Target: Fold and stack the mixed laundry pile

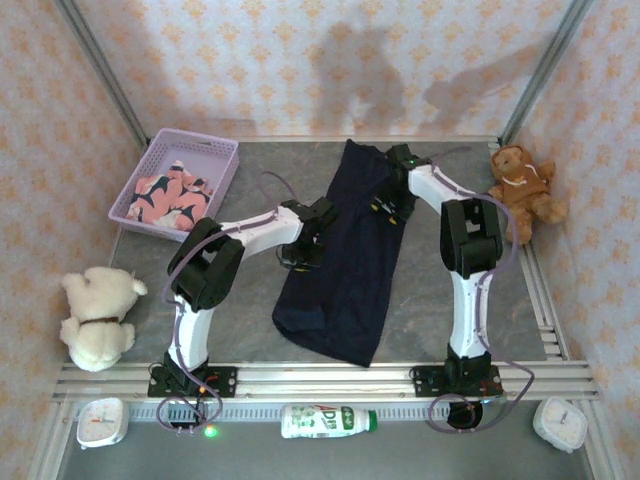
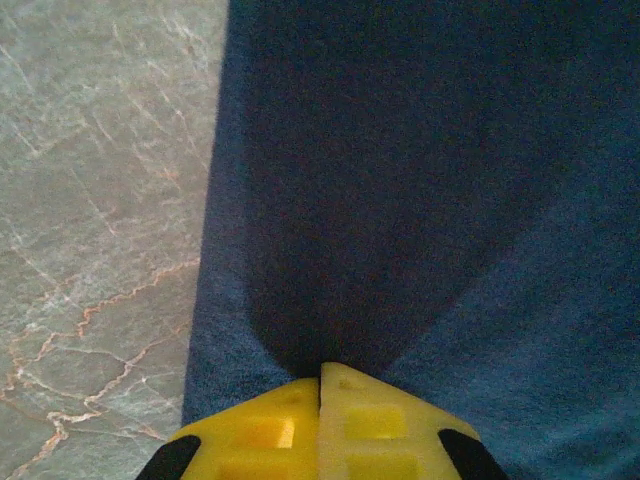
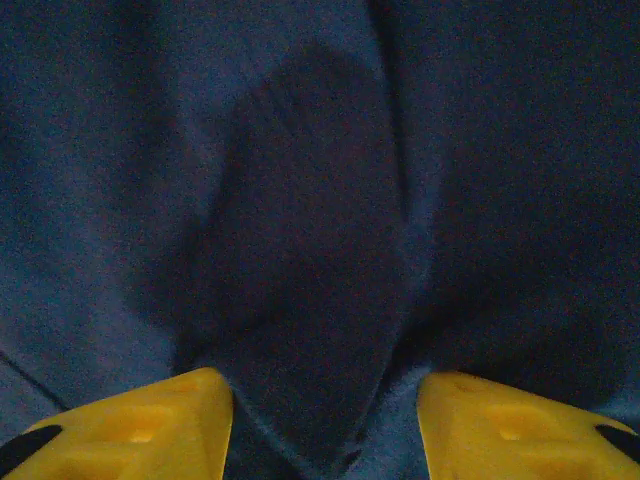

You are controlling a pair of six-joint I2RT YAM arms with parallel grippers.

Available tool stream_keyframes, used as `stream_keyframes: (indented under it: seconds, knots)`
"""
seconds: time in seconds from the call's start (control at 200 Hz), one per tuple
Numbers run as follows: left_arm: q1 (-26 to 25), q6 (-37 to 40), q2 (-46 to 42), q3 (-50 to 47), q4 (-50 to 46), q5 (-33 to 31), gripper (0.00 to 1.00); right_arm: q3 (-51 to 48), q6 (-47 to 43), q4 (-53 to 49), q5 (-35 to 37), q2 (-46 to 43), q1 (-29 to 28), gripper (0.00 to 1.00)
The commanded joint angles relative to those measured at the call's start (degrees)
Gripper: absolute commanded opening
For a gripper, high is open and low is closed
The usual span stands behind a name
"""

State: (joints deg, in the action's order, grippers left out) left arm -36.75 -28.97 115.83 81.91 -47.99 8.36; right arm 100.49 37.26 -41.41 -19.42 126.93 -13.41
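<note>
Navy garment (image 1: 340, 280) under left end effector (image 2: 320, 372) and right end effector (image 3: 325, 400)

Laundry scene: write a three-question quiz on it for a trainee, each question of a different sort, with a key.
1. True or false: the pink garment lies in the basket.
2. The right gripper is: A. open above the navy garment; B. shut on the pink garment; C. shut beside the basket.
3. Fill in: the left gripper, near the navy garment's edge, is ___.
Key: 1 true; 2 A; 3 shut.
</note>
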Motion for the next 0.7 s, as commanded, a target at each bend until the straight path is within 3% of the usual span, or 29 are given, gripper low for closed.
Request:
stream_keyframes:
  seconds: [0.0, 0.205, 0.31, 0.475, 0.575, 0.696]
  knots:
    - [-2.42, -4.98, 0.88, -3.33, 2.16, 2.43, 0.00, 7.00, -1.22, 0.26, -0.68, 6.09, 0.15, 0.52]
    - [-7.13, -11.36, 1.85, 0.40, 4.09, 3.34, 0.00, 28.25, -4.51, -7.16, -4.83, 18.01, 0.17, 0.51]
    - [-7.18, -11.95, 2.50, 5.80, 2.53, 1.90, 0.02, 32.65, -7.63, -11.39, -3.30, 17.14, 0.18, 0.51]
    - [-5.56, -7.04, 5.76, 20.23, -3.00, -1.24, 0.13, 23.29, -13.02, -14.34, 1.21, 5.22, 0.41, 0.52]
    - [-3.22, -5.15, 8.87, 28.29, -4.89, -2.12, 0.14, 11.89, -15.05, -14.04, 2.24, -4.34, 0.41, 0.52]
    - [0.04, -3.94, 12.90, 35.98, -4.63, -1.64, 0.14, -4.48, -14.55, -10.55, -1.36, -16.80, 0.41, 0.52]
